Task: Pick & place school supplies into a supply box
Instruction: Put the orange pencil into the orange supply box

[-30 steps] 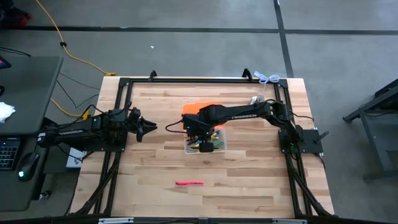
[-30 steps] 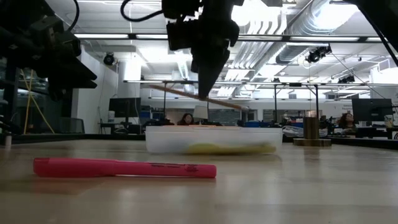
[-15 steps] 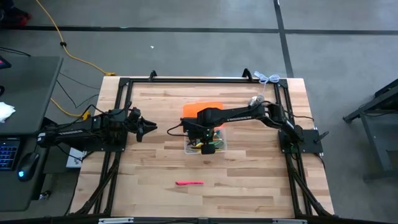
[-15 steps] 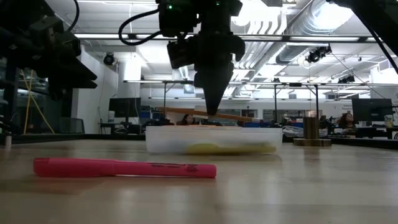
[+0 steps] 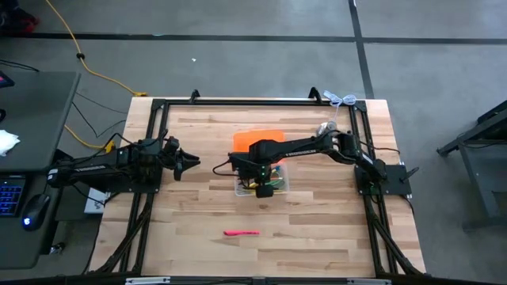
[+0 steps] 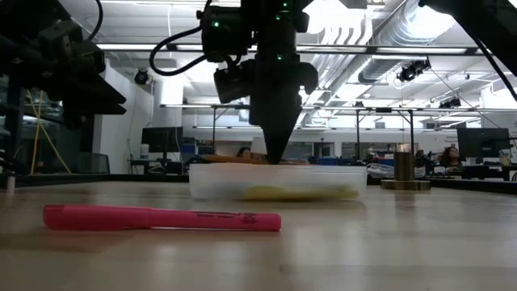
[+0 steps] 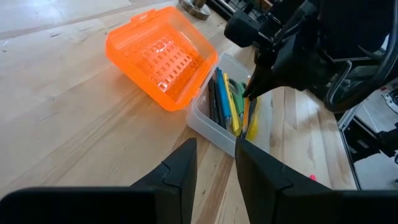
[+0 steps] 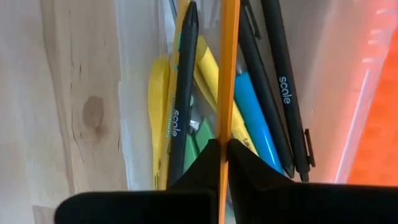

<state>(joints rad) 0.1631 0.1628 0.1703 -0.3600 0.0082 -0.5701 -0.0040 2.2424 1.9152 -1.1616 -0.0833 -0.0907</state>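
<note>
Left gripper (image 5: 190, 164) parked at table's left edge, fingers slightly parted, holding nothing. Pink marker (image 5: 241, 233) lies alone on table (image 5: 317, 237), near front. Supply box (image 5: 281, 184) mid-table, orange lid (image 5: 257, 138) open beside it. Right gripper (image 5: 261, 176) low over box, fingers clamped on wooden pencil (image 8: 227, 74) above pens inside.

Two robot arms are working at the table, and one clear box (image 5: 261, 181) with one orange lid (image 7: 163, 55) is sitting on it. One pink marker (image 5: 241, 233) is lying loose on the wood. In the box, three black pens (image 8: 283, 81), one blue pen (image 8: 256, 112) and one wooden pencil (image 8: 227, 81) are showing, among yellow ones I cannot count.
</note>
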